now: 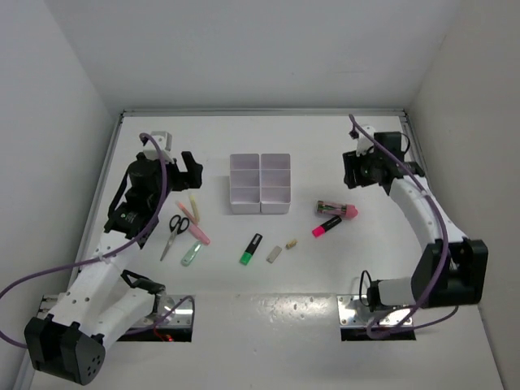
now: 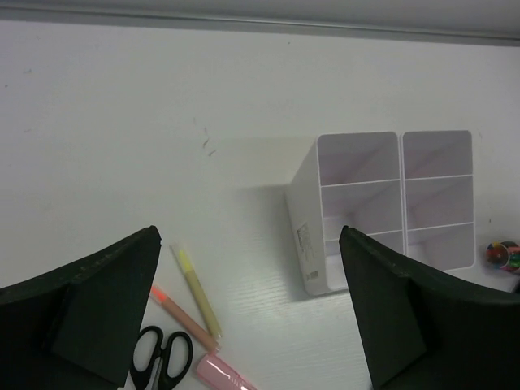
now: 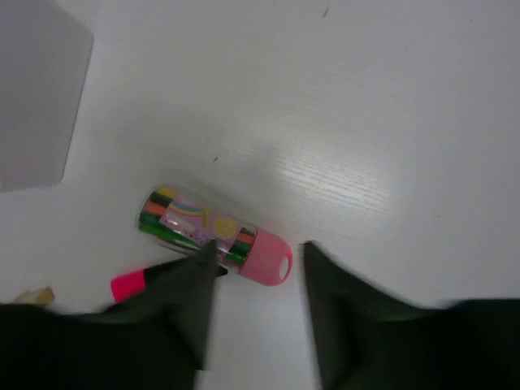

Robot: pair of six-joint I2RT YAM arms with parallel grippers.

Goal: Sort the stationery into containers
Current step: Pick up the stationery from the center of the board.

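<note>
White organiser [image 2: 305,236] stands ahead-right of left gripper [image 2: 250,236], whose jaws are wide apart and empty. Yellow pen [image 2: 197,292] and scissors [image 2: 161,357] lie by its left finger. Right gripper [image 3: 260,268], narrowly parted and holding nothing, hangs over clear pen tube [image 3: 199,219], with pink highlighter [image 3: 130,284] beside.

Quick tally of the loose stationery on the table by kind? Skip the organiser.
Scissors: 1
Pens: 4 (peach pen, yellow pen, pink pen, green pen)
Highlighters: 2 (green highlighter, pink highlighter)
Erasers: 2 (grey eraser, beige eraser)
Clear tube of coloured pens: 1
Total: 10
</note>
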